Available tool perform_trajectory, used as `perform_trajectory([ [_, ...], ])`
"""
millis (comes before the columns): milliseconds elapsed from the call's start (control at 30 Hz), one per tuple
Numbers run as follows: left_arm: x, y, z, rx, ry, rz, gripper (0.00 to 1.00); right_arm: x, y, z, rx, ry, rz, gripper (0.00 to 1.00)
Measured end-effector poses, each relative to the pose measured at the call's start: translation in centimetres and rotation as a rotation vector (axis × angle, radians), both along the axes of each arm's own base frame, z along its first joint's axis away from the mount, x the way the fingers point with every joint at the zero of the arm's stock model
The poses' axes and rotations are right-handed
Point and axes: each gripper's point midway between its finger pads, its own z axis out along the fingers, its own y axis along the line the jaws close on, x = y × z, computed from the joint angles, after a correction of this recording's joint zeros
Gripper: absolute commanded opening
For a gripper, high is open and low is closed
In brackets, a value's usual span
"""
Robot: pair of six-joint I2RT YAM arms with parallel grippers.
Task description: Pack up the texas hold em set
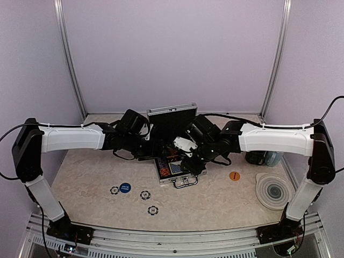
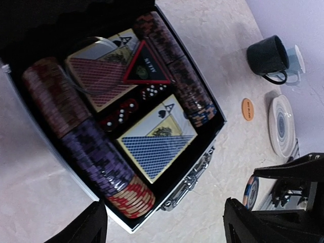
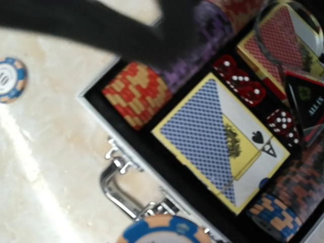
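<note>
Top external view: marbled table (image 1: 215, 209) with the open silver case (image 1: 173, 114) at its centre, lid upright, both arms meeting over it. Inside lie chip rows (image 2: 86, 147) along both sides, a red deck (image 2: 98, 78), a blue deck (image 2: 157, 144), a black triangle (image 2: 144, 66) partly on the red deck, and red dice (image 2: 121, 114) between the decks. Left gripper (image 2: 164, 210) hangs over the case's handle edge, jaws wide, holding nothing. Right gripper (image 1: 189, 161) pinches a blue-and-orange chip (image 3: 162, 230). Blue-and-orange chips (image 1: 145, 195) and a blue button (image 1: 124, 187) lie loose before the case.
</note>
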Motion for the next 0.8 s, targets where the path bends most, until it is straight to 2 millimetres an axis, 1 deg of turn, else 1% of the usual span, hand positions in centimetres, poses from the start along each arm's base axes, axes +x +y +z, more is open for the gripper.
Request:
perform_trajectory([
  [233, -0.8, -2.9, -0.1, -0.126, 0.063, -0.069, 0.73, -0.7, 0.1, 0.8, 0.015, -0.026, 0.014, 0.42],
  [367, -1.4, -4.2, -0.1, -0.177, 0.093, -0.104, 0.71, -0.6, 0.1, 1.0, 0.019, -0.035, 0.012, 0.42],
  [567, -1.7, -5.4, 0.9, -0.250, 0.107, -0.137, 0.69, -0.6, 0.2, 1.0, 0.020, -0.040, 0.013, 0.42],
  [800, -2.2, -6.5, 1.6, -0.312, 0.123, -0.176, 0.66, -0.8, 0.3, 1.0, 0.016, -0.046, 0.021, 0.43],
])
